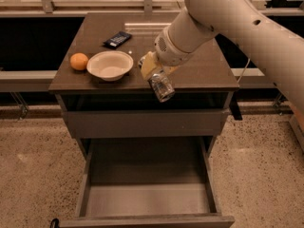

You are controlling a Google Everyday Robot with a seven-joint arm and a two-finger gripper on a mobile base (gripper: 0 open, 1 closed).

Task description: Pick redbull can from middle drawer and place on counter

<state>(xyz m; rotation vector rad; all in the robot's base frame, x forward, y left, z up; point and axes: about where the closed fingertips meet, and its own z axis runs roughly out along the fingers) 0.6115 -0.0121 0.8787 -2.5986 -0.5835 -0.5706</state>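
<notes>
**A:** Where is the redbull can?

**B:** Centre of the frame, off the ground and tilted. In the picture its lower end crosses the front edge of the dark surface. The pincer is closed on the can's upper end, and the rest of the can hangs free below it.

**A:** How will it handle?

**B:** My guess is light, with thin metal walls and a smooth, shiny skin, so it is slippery and easy to dent if squeezed hard. Being round, it would roll if laid on its side. An end grip like this lets the body swing, so a hold across the middle of the barrel would be steadier. It should go down upright, on its flat base.

**A:** What's around it?

**B:** The white bowl sits just left of the pincer, with an orange beside it at the left edge of the surface. A flat dark packet lies farther back. Right of the pincer the slab looks free, which seems a sensible landing spot. The white arm comes in from the upper right. At the bottom of the frame the middle drawer stands pulled out, with nothing visible on its grey floor.
</notes>
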